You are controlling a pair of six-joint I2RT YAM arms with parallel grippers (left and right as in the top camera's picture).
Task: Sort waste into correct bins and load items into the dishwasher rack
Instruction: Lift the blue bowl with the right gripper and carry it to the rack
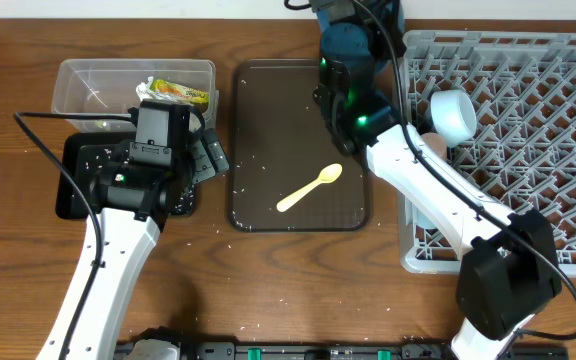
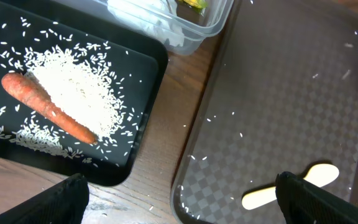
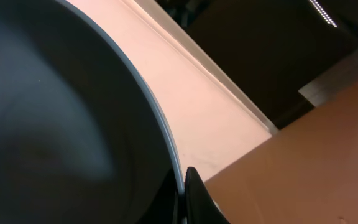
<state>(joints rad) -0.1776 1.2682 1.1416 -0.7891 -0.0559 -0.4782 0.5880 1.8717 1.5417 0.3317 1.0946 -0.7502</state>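
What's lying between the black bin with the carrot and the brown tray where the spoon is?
Only a narrow strip of wooden table with a few stray rice grains separates the black bin from the brown tray. The left wrist view shows this.

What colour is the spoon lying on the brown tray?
Pale yellow; the spoon shows best in the overhead view.

we count one pale yellow plastic spoon (image 1: 310,188), one orange carrot piece (image 2: 48,107), one white bowl (image 1: 453,112), one dark-blue bowl (image 3: 48,106).
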